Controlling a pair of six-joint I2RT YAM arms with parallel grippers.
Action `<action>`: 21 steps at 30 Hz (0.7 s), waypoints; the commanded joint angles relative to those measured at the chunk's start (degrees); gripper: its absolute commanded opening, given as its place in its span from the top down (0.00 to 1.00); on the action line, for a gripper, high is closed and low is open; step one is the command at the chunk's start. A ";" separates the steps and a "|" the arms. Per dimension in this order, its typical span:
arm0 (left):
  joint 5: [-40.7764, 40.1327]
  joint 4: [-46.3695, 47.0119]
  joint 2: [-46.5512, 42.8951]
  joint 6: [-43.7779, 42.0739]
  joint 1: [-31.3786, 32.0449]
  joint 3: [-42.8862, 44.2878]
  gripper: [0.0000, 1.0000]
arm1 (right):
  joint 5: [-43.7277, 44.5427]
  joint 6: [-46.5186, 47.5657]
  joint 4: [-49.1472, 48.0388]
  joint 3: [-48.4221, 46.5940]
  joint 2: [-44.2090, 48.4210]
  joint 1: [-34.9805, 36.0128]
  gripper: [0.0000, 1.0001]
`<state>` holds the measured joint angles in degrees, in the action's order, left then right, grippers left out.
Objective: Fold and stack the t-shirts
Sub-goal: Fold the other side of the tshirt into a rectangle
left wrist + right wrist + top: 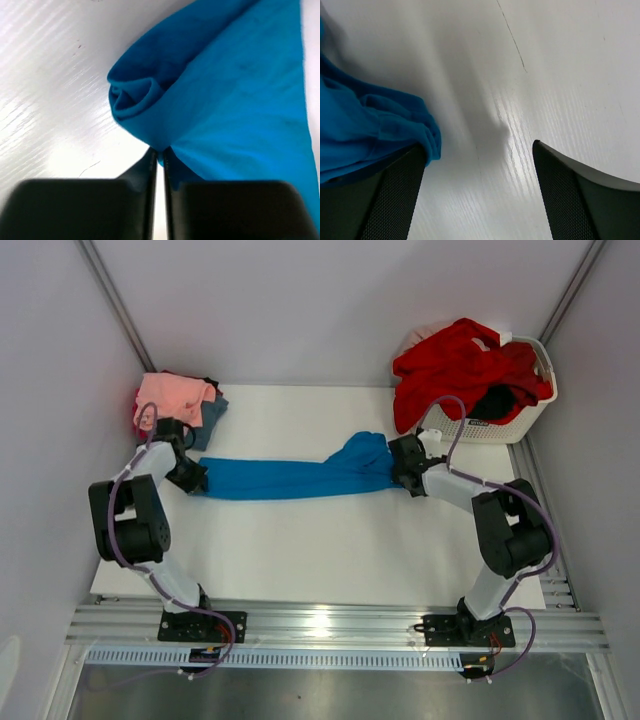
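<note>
We see the bright blue t-shirt (290, 478) lying across the middle of the worktop (300, 560) as a long narrow band, running left to right between the two arms. Its left end is about as wide as the middle and its right end is bunched into a rumpled mound.

The left claw (193, 478) sits low at the left end. In its wrist view the fingers (145, 170) are almost together, with an edge of the blue cloth pinched between them and a rolled fold just beyond the tips. The right claw (405, 472) is at the bunched end. Its wrist view shows the jaws standing wide with bare worktop between them. The blue cloth lies against the finger (395, 195) on the left of that view and hardly reaches into the gap.

At the far left corner, just behind the left wrist, sits a small stack of tees. A salmon pink t-shirt (172, 395) is on top, and a slate blue t-shirt (212, 412) shows under it on the right.

At the far right corner stands a white slatted basket (500, 425), close behind the right arm. Red t-shirts (460, 365) are heaped over its rim and a black t-shirt (495, 400) shows among them. The right arm's cable (455, 425) loops up in front of the basket.

White walls (330, 310) close in the worktop on three sides. A metal rail (330, 625) at the near edge carries both arm bases.
</note>
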<state>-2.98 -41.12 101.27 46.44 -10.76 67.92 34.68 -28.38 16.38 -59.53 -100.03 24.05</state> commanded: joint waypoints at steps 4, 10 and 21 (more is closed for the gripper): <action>-2.11 0.17 -11.52 -0.56 -0.84 -0.95 0.69 | -0.13 2.54 -2.84 0.03 8.18 0.91 0.11; -0.98 0.86 -13.38 -0.03 -0.05 0.37 0.62 | -3.99 4.73 -6.62 -3.31 8.36 1.43 0.15; 0.43 4.91 -3.47 -0.20 3.29 0.98 0.63 | -13.83 4.65 -8.91 -12.01 -6.66 2.58 0.34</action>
<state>-3.64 -38.48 95.46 46.48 -7.73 67.11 25.21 -24.29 9.28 -69.06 -104.44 25.82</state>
